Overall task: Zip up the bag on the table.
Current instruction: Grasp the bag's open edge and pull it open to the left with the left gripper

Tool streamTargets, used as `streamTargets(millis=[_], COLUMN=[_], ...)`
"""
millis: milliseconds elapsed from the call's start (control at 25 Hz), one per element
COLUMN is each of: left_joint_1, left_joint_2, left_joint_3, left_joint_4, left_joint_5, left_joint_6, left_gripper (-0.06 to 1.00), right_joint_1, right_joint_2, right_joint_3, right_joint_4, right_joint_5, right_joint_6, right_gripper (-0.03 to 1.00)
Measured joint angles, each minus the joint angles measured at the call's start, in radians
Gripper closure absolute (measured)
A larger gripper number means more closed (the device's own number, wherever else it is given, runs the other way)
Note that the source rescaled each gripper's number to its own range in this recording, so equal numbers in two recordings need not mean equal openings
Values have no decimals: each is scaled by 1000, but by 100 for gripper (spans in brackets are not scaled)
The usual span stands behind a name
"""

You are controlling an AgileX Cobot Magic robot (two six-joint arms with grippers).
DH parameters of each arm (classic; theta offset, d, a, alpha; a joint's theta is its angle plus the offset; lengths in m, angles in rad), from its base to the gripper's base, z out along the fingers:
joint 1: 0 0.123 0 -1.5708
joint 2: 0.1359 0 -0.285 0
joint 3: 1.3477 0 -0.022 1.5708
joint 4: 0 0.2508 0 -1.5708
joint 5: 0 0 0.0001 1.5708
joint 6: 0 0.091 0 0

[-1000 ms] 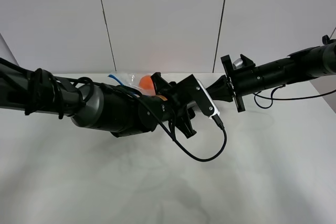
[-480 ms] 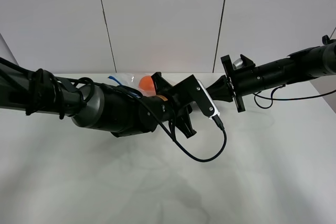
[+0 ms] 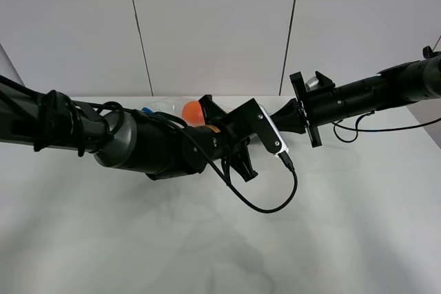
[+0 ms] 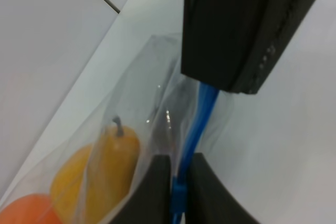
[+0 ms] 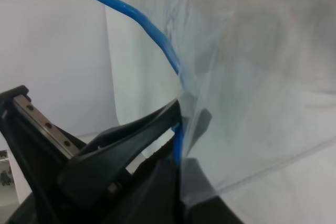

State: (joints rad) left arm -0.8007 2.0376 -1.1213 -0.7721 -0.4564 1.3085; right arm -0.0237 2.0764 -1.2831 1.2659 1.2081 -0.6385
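Note:
The clear bag (image 3: 170,106) lies at the back of the white table (image 3: 344,225), mostly hidden behind my left arm; its orange (image 3: 191,109) and a bit of blue zipper strip (image 3: 146,109) show. In the left wrist view my left gripper (image 4: 177,163) is shut on the blue zipper strip (image 4: 195,124); the yellow pear (image 4: 113,163) and orange (image 4: 21,213) show through the plastic. In the right wrist view my right gripper (image 5: 178,163) is shut on the blue strip (image 5: 134,17) at the bag's (image 5: 252,77) edge, close to the left gripper.
My left arm (image 3: 138,142) lies across the middle of the table, its cable (image 3: 272,204) looping in front. My right arm (image 3: 358,98) reaches in from the right. A white panelled wall (image 3: 213,25) stands right behind the bag.
The visible bit of blue strip and the bag's top have sunk a little behind the left arm. Both arms have barely moved.

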Motion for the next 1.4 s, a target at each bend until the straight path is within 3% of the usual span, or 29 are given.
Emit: streamTargets(millis=[360, 720, 920, 1400], left_joint_1=[81, 168, 242, 416], left_joint_2=[0, 0, 0, 0], left_joint_3=[-2, -2, -2, -2], left_joint_4=[25, 33, 46, 95], left_joint_5=[3, 3, -17, 3], left_joint_6=[4, 77, 130, 142], left_gripper=[94, 94, 94, 94], right_joint_1=[8, 8, 8, 17], right_joint_2=[0, 0, 0, 0], right_joint_3=[-1, -1, -4, -6], right_joint_4=[44, 62, 72, 63], right_joint_5=[-21, -29, -34, -35], right_joint_6=[0, 5, 15, 18], right_gripper=[97, 97, 97, 97])
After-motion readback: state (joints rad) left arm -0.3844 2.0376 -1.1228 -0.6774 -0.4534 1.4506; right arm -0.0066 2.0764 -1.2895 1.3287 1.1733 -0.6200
